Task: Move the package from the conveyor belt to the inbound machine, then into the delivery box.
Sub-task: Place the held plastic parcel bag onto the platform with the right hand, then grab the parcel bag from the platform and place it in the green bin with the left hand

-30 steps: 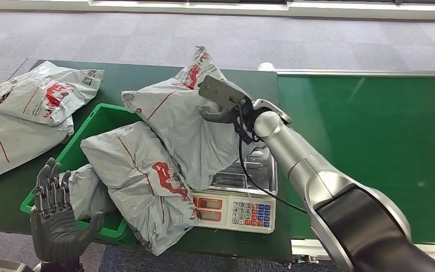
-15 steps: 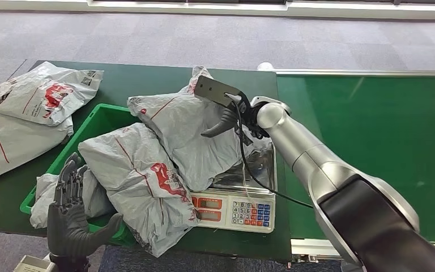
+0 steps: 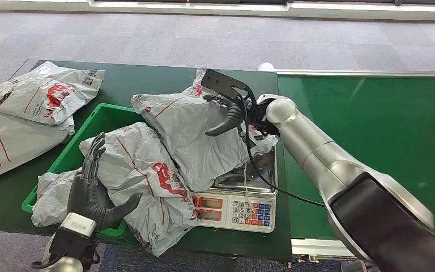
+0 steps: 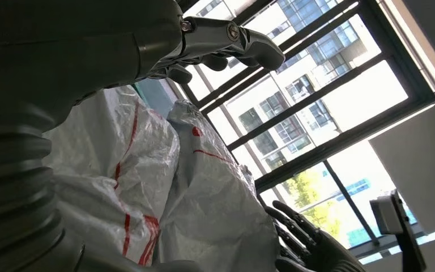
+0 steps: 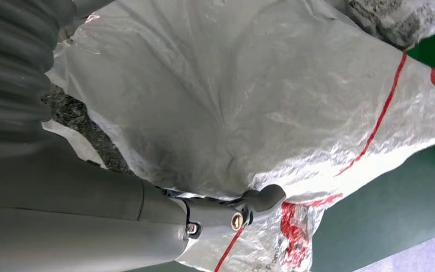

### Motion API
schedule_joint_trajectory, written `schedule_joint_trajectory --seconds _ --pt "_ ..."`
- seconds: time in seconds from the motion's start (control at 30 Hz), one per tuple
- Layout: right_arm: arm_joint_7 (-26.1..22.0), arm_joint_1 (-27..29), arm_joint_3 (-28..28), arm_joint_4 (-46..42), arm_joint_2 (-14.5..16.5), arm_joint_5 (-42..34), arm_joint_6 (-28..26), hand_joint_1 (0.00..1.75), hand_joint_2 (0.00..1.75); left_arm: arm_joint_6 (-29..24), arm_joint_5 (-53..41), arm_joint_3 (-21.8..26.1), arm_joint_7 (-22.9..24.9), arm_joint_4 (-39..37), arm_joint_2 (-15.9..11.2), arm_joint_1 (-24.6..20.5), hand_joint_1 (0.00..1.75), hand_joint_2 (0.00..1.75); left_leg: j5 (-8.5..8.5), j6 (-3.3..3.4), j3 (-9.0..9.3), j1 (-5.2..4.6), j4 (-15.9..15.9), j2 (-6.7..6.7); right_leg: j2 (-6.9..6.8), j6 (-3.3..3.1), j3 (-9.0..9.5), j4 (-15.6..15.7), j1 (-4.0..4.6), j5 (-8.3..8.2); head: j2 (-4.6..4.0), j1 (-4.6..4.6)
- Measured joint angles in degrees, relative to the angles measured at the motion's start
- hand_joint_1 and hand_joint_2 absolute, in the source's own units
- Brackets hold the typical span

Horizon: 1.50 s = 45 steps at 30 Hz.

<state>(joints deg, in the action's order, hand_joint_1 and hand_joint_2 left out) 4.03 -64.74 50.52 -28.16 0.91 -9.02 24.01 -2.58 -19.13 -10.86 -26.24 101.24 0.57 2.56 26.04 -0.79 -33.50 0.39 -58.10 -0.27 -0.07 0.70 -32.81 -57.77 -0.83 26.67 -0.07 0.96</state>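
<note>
package (image 3: pixel 195 136) lies on the scale (image 3: pixel 243 192), leaning over the green box (image 3: pixel 99 122); right hand (image 3: pixel 226 113) fingers spread, resting on it without a grip; left hand (image 3: pixel 93 190) open beside the box; judged best: close firmly before lifting, keep clear of the scale edge.

The dark green table (image 3: pixel 147 76) carries a green bin (image 3: pixel 105 116), a scale (image 3: pixel 235 209) and two loose grey bags (image 3: pixel 39 93) (far left).

High head view, close wrist views
</note>
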Motion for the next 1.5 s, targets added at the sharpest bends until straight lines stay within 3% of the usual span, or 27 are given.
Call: schedule_joint_trajectory --seconds 0.1,0.17,0.23,0.33,0.57,0.67,0.73,0.8,0.9,0.97,1.1,1.5 --pt "1.46 -0.59 2.49 -2.26 -1.63 -2.79 -4.21 0.0 1.75 -0.34 -1.29 -0.61 2.91 -0.37 -0.09 -2.14 0.0 1.75 -0.04 0.02 -0.05 0.0 -0.01 0.0 0.01 0.01 -0.05 0.0 -0.01 -0.05 0.0 0.0" --pt "0.79 -1.44 7.68 -8.11 -6.25 -8.3 -18.31 0.0 1.75 -2.0 -5.47 -2.56 9.34 -0.98 -0.11 -7.32 0.0 1.75 -0.09 0.04 -0.14 0.0 -0.07 0.0 0.02 0.05 -0.14 0.01 -0.03 -0.13 0.0 0.0" --pt "-3.22 -0.97 10.56 -12.79 -10.32 -11.87 -29.46 0.0 1.75 -3.52 -9.05 -4.56 14.13 -1.49 0.17 -11.74 0.0 1.75 -0.1 0.06 -0.19 0.0 -0.12 -0.01 0.01 0.08 -0.16 0.02 -0.03 -0.16 0.0 -0.01" --pt "-7.59 2.1 10.96 -15.34 -12.47 -12.67 -31.95 0.0 1.75 -4.21 -9.87 -6.23 17.55 -3.25 1.15 -16.56 0.0 1.75 -0.1 0.06 -0.21 -0.01 -0.13 0.01 0.03 0.11 -0.17 0.02 -0.03 -0.19 0.0 -0.01" --pt "-11.53 9.72 10.72 -19.08 -13.69 -8.04 -35.31 0.0 1.75 -4.5 -8.72 -8.65 21.33 -8.29 3.21 -23.74 0.0 1.75 -0.1 0.05 -0.2 0.02 -0.13 0.09 0.1 0.1 -0.2 0.02 0.08 -0.22 0.0 -0.01" --pt "-16.58 18.96 5.96 -25.35 -13.61 3.02 -45.77 0.0 1.75 -4.38 -8.92 -9.65 24.18 -10.9 4.22 -25.37 0.0 1.75 -0.1 0.05 -0.24 0.1 -0.12 -0.05 -0.04 0.08 -0.17 0.02 0.12 -0.16 0.0 -0.01" --pt "-23.29 27.72 -0.37 -32.62 -12.72 11.75 -56.36 0.0 1.75 -4.11 -10.09 -10.41 26.45 -13.21 4.91 -25.99 0.0 1.75 -0.08 0.05 -0.34 0.14 -0.12 -0.19 -0.21 0.06 -0.22 0.02 0.12 -0.1 0.0 -0.01" --pt "-30.86 36.42 -8.22 -40.51 -10.6 18.71 -62.42 0.0 1.75 -3.51 -12.07 -11.29 28.73 -16.64 5.69 -26.57 0.0 1.75 -0.04 0.04 -0.41 0.15 -0.11 -0.28 -0.32 0.03 -0.28 0.03 0.13 -0.04 0.0 -0.01" --pt "-40.02 49.32 -18.34 -50.89 -6.67 25.44 -64.08 0.0 1.75 -3.11 -16.06 -12.64 31.26 -24.51 7.28 -27.68 0.0 1.75 0.01 0.06 -0.45 0.15 -0.09 -0.43 -0.49 0.03 -0.25 0.05 0.14 0.11 0.0 -0.02" --pt "-42.97 56.73 -23.32 -56.98 -4.15 28.58 -64.17 0.0 1.75 -3.23 -18.37 -13.18 32.26 -30.36 8.24 -28.3 0.0 1.75 0.01 0.06 -0.52 0.13 -0.08 -0.46 -0.53 0.03 -0.31 0.05 0.11 0.13 0.0 -0.02" --pt "-44.05 66.59 -30.51 -67.97 0.49 32.88 -64.27 0.0 1.75 -3.38 -20.86 -13.61 33.22 -41.18 10.02 -29.75 0.0 1.75 0.01 0.05 -0.57 0.12 -0.08 -0.18 -0.31 -0.01 -0.45 0.05 0.09 0.06 0.0 -0.02" --pt "-44.12 74.9 -37.93 -84.81 6.94 36.15 -64.21 0.0 1.75 -2.34 -24.54 -13.64 35.41 -55.52 12.56 -33.02 0.0 1.75 -0.01 0.06 -0.43 0.06 -0.07 0.02 -0.08 0.01 -0.37 0.05 0.02 -0.06 0.0 -0.01"
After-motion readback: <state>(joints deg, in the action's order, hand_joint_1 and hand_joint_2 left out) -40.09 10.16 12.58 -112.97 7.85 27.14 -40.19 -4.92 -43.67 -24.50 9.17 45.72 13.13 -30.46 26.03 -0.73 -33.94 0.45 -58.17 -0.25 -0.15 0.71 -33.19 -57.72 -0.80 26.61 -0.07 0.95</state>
